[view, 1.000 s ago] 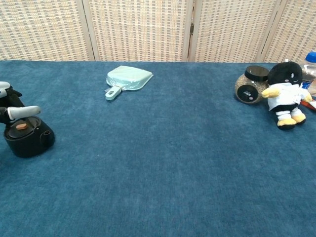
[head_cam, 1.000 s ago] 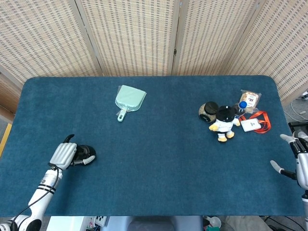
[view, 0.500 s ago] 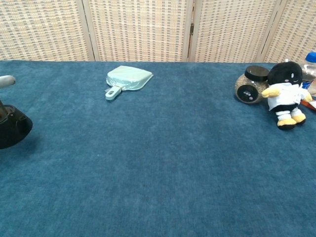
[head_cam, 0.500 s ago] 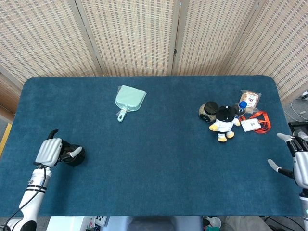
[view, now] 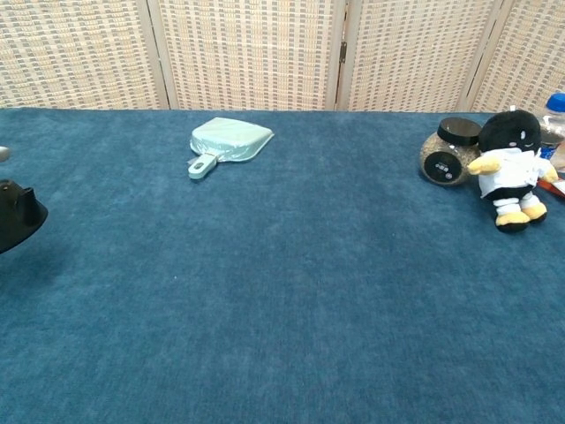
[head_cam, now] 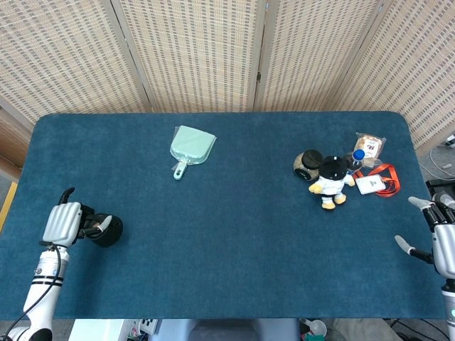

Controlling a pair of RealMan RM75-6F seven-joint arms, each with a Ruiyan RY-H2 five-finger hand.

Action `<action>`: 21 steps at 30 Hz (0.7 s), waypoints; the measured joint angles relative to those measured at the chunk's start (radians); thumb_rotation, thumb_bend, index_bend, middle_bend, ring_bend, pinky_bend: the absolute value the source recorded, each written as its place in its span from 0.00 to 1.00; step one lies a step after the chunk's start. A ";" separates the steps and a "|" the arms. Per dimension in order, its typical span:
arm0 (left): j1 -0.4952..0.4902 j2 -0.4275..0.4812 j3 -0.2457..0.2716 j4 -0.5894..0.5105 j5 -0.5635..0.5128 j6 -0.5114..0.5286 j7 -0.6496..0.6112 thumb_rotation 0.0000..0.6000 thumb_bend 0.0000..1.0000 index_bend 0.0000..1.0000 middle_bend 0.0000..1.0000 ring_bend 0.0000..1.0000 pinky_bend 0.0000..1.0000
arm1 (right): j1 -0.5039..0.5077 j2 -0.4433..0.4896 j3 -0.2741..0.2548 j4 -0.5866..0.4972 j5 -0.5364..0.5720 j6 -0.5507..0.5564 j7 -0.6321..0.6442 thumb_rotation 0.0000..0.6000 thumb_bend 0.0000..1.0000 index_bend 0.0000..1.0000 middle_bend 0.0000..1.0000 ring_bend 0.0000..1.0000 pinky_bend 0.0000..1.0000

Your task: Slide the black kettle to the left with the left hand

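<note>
Head view, left hand (head_cam: 62,223): low at the table's (head_cam: 234,270) left edge, back upward, fingers curled on the kettle (head_cam: 105,230).
Head view, right hand (head_cam: 441,241): over the table's right edge, fingers spread, holding nothing.
Chest view, kettle (view: 18,217): cut by the left frame edge, spout rightward; the left hand barely shows here.

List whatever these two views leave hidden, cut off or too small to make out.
- Black kettle: chest view, cut off by the left edge; only its right side shows.
- Left hand: head view, covers the kettle's left side, so the contact cannot be judged.
- Right hand: head view, at the right edge; absent from the chest view.
- Badge and snack packet print: head view, too small to read.
</note>
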 measured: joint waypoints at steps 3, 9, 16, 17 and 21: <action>0.000 -0.002 0.000 0.004 0.007 0.003 -0.001 0.59 0.26 0.99 1.00 0.89 0.05 | 0.000 -0.001 0.000 0.000 0.001 -0.001 -0.001 1.00 0.11 0.25 0.30 0.22 0.27; 0.003 -0.009 -0.003 0.020 0.016 0.014 -0.006 0.61 0.28 0.99 1.00 0.89 0.07 | 0.001 -0.002 0.000 0.000 0.004 -0.005 -0.002 1.00 0.11 0.25 0.30 0.22 0.27; 0.004 -0.010 0.000 0.029 0.021 0.008 -0.008 0.61 0.32 0.99 1.00 0.89 0.07 | 0.003 -0.004 -0.001 0.000 0.007 -0.009 -0.004 1.00 0.11 0.25 0.30 0.22 0.27; 0.004 -0.009 0.002 0.030 0.023 0.007 -0.008 0.61 0.32 0.98 1.00 0.89 0.07 | 0.003 -0.004 -0.001 0.000 0.007 -0.010 -0.004 1.00 0.11 0.25 0.30 0.22 0.27; 0.005 -0.009 0.006 0.032 0.030 0.004 -0.009 0.68 0.32 0.98 1.00 0.88 0.07 | 0.004 -0.004 -0.002 0.000 0.008 -0.011 -0.005 1.00 0.11 0.25 0.30 0.22 0.27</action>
